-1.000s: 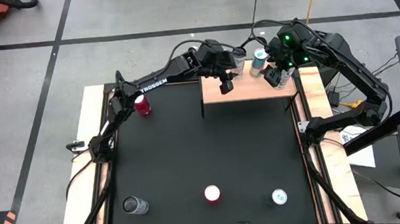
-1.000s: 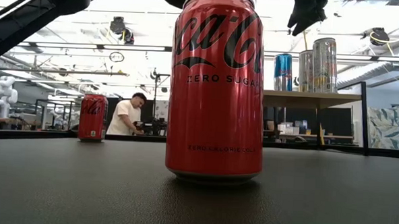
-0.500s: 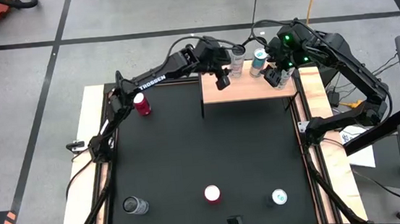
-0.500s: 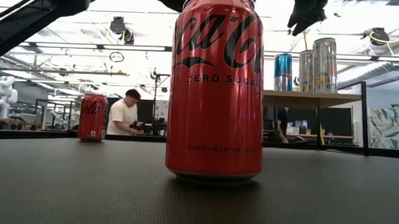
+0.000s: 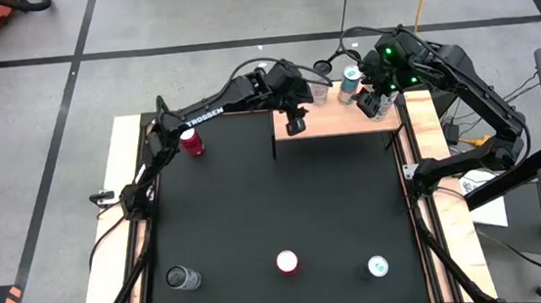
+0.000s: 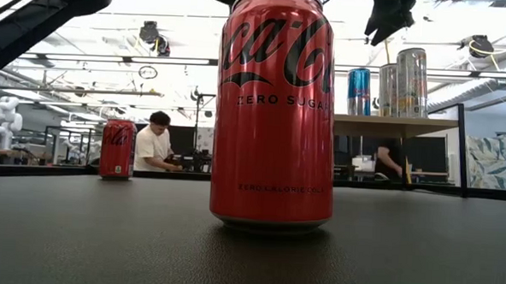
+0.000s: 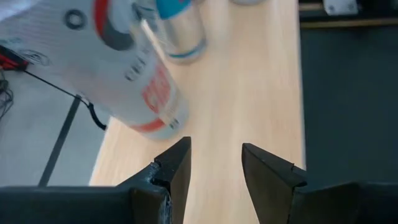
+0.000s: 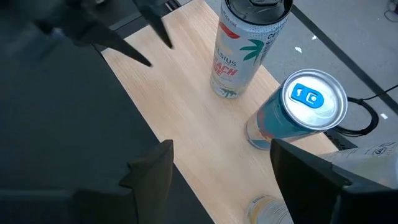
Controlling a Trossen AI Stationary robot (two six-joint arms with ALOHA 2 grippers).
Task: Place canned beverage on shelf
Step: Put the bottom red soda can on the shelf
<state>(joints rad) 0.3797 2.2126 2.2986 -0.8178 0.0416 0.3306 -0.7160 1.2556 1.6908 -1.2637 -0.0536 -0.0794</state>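
- The black rectangular table (image 5: 276,210) with pale wooden edge strips carried everything; two dark arms reached in over its far side.
- The flat pale-wood shelf (image 5: 332,122) on black metal supports stood at the table's far edge, right of centre.
- The left gripper (image 5: 294,120) hung over the shelf's near-left corner, empty, though its fingers (image 7: 177,165) showed a narrow gap between the tips in its wrist view.
- The right gripper (image 5: 376,103) hovered over the shelf's right end, fingers spread with nothing between them.
- A white slim can with a palm-tree print (image 8: 245,46) stood upright on the shelf's far left part, just beyond the left gripper.
- A blue can with a silver top (image 8: 298,112) stood beside it on the shelf, towards the right gripper.
- A pale can top (image 8: 267,208) showed near the right gripper; its body was partly hidden.
- On the table's near side stood a dark can (image 5: 181,277), a red cola can (image 5: 287,262) and a teal-topped can (image 5: 377,266), well apart.
- Another red can (image 5: 191,141) stood far left, under the left arm.
- A person in a white shirt (image 6: 154,146) was in the room behind.
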